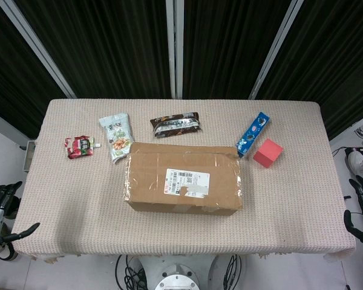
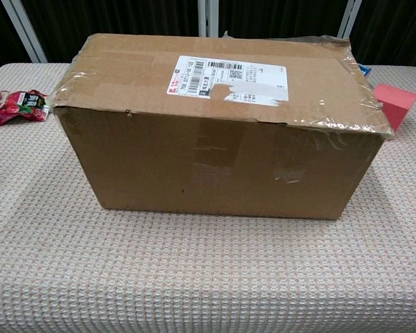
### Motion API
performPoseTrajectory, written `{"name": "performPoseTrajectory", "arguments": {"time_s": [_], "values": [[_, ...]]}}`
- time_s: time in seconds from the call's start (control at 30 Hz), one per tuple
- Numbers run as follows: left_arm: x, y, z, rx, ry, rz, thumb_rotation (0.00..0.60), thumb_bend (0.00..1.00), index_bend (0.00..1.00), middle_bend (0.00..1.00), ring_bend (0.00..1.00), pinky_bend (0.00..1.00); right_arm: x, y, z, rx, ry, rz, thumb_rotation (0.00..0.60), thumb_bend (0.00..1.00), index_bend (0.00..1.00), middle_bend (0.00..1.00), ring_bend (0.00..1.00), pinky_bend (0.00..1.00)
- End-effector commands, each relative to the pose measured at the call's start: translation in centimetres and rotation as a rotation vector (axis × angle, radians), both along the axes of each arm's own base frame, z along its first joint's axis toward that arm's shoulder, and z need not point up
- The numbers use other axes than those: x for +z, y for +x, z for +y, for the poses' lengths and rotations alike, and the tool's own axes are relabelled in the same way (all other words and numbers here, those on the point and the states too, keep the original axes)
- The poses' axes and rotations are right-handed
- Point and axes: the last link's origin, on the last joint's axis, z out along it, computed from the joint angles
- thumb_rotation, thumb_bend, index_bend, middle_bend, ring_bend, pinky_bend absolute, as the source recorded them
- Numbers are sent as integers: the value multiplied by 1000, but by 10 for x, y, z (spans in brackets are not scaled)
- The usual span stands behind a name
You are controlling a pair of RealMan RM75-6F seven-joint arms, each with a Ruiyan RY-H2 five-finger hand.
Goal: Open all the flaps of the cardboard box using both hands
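Cardboard box [image 1: 183,182] closed, mid-table, hands off both edges

brown cardboard box [image 1: 183,179] with white label [image 1: 187,182], red block [image 1: 267,152], beige waffle-textured tablecloth [image 1: 78,199]

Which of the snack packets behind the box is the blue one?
The blue packet lies at the box's far right corner, beside the red block. The other packets are the dark brown, pale green and red ones, further left.
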Motion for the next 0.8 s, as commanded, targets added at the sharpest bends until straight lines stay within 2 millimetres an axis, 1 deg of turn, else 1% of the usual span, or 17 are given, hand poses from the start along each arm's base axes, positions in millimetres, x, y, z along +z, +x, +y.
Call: {"name": "performPoseTrajectory", "arguments": {"time_s": [0.03,0.13,0.2,0.23,0.27,0.3,0.37,0.4,0.43,0.47,0.53,0.57,0.67,0.7,0.73,0.77,0.8], "values": [[0,0,1,3,-2,-7,228,97,101,177,164,301,1,-1,-1,-1,-3,1,600,477,0,0,0,0],[-1,2,2,-1,-12,-37,227,106,101,177,164,301,1,-2,-2,-4,-5,0,600,477,0,0,0,0],[-2,7,8,-16,-33,-77,229,172,100,177,164,301,2,-3,-1,-6,-7,-1,600,477,0,0,0,0],[0,11,13,-24,-44,-100,238,248,100,177,164,301,3,-3,-1,-7,-7,-1,600,477,0,0,0,0],[2,15,19,-33,-53,-122,258,291,100,177,164,302,4,-3,-2,-7,-9,0,600,477,0,0,0,0],[6,22,29,-48,-63,-144,290,328,100,177,164,303,5,-2,-2,-7,-12,1,600,477,0,0,0,0],[14,35,49,-85,-75,-160,408,402,100,177,165,306,8,-1,-4,-6,-20,4,600,477,0,0,0,0],[18,45,64,-111,-86,-173,447,426,100,177,165,306,10,1,-6,-2,-26,3,600,477,0,0,0,0],[21,54,75,-132,-98,-191,507,446,100,177,165,307,12,2,-6,2,-29,3,600,477,0,0,0,0],[23,64,87,-151,-111,-217,552,453,100,177,164,307,13,4,-7,6,-32,5,600,477,0,0,0,0],[26,85,116,-183,-151,-282,599,455,100,178,165,307,15,6,-7,12,-35,13,600,477,0,0,0,0],[25,98,132,-201,-180,-310,600,453,101,178,165,307,16,7,-7,14,-37,17,600,477,0,0,0,0],[20,125,165,-235,-237,-348,599,448,101,178,165,311,17,7,-5,13,-44,23,600,477,0,0,0,0],[16,136,178,-246,-261,-358,590,448,101,178,164,312,17,7,-3,11,-45,26,600,477,0,0,0,0],[12,144,187,-248,-281,-363,569,448,101,178,164,313,17,6,-2,8,-45,28,600,477,0,0,0,0],[7,153,199,-246,-311,-362,526,449,101,178,164,313,18,5,0,3,-44,32,600,477,0,0,0,0],[2,159,206,-239,-336,-358,497,449,101,178,165,313,18,3,0,-1,-45,34,600,477,0,0,0,0]]}}
